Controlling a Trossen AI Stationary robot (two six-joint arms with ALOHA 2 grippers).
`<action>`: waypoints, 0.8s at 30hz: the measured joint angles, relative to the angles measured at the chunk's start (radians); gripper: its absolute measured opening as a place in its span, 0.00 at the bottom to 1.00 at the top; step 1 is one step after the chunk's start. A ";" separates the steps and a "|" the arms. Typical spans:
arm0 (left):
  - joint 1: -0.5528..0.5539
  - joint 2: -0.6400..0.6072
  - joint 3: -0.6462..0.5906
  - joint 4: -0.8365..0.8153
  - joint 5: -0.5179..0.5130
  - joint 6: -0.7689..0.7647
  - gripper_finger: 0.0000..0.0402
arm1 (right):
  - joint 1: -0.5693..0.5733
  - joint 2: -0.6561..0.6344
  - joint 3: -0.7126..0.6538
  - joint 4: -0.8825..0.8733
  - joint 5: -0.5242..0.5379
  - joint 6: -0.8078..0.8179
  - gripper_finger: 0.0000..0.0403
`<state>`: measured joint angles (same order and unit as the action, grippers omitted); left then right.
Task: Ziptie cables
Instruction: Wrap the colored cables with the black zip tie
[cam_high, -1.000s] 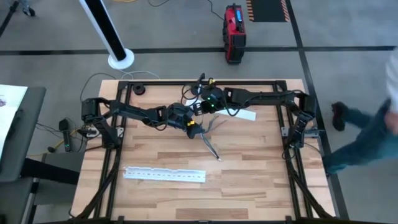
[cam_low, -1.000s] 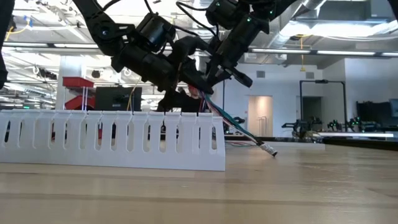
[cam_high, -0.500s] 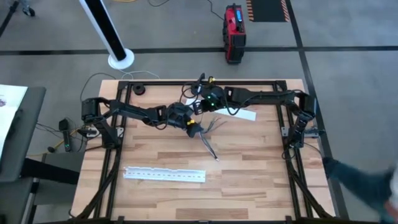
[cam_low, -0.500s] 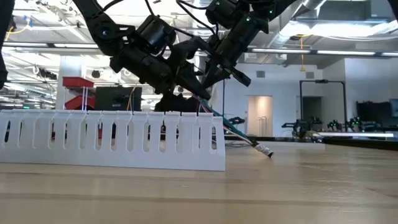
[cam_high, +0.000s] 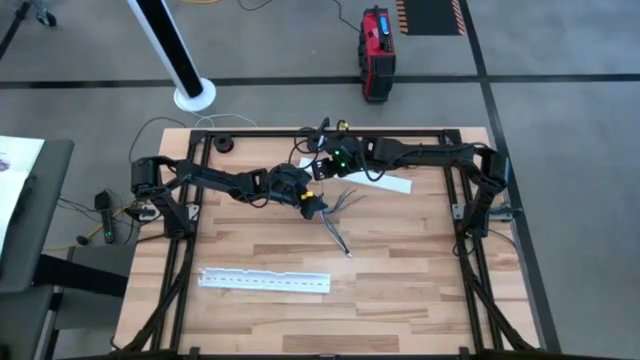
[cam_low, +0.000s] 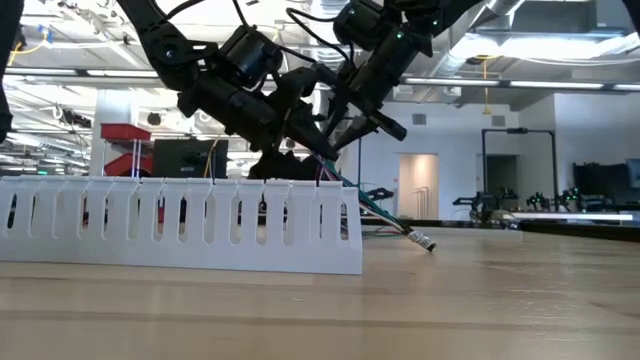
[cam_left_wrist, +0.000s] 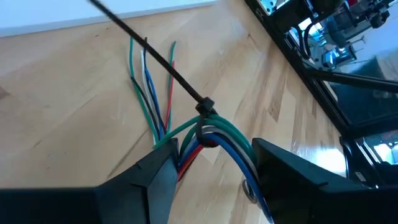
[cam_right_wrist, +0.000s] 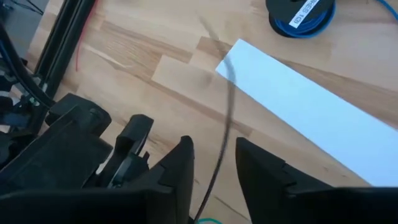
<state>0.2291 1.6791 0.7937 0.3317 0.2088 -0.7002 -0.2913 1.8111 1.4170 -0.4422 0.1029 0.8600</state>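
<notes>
- cables (cam_left_wrist: 208, 134): bunch of thin green, blue, red and white wires, looped by a thin black ziptie (cam_left_wrist: 163, 67) with its small square head sitting on the bundle; free wire ends fan out over the wood table (cam_high: 400, 260)
- in the high view the cables (cam_high: 335, 228) sit near the table's middle toward the far side, trailing toward the near edge with a small pale connector at the tip; in the low view they slope down from the grippers to the tabletop (cam_low: 385, 215)
- left gripper (cam_left_wrist: 214, 171): fingers closed narrow around the bundle, holding it just below the ziptie head; in the high view it is just left of the table's centre (cam_high: 305, 197)
- right gripper (cam_right_wrist: 214, 165): fingers narrow, with the ziptie's thin black tail running between them; whether they pinch it, can't say; high view puts it just beside the left gripper, on the far side (cam_high: 328, 166)
- long flat white strip (cam_right_wrist: 305, 115) lies on the table beside the right gripper
- blue wire spool (cam_right_wrist: 298, 14) with a black rim sits beyond the strip
- white slotted cable duct (cam_high: 265, 282), open long channel near the front edge, well apart from the cables; contents not visible
- red and black case (cam_high: 377, 40) on the floor beyond the table
</notes>
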 joint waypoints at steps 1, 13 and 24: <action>0.000 0.000 0.000 0.000 0.000 0.000 0.49 | 0.000 0.000 0.000 0.000 -0.001 0.006 0.29; 0.000 0.000 0.000 0.026 -0.035 -0.019 0.49 | 0.011 0.039 0.000 -0.071 -0.059 0.007 0.31; 0.000 0.000 0.000 0.005 -0.036 -0.005 0.49 | 0.013 0.062 0.000 -0.075 -0.101 0.025 0.26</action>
<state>0.2291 1.6794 0.7937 0.3366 0.1730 -0.7054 -0.2787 1.8729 1.4170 -0.5174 0.0021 0.8849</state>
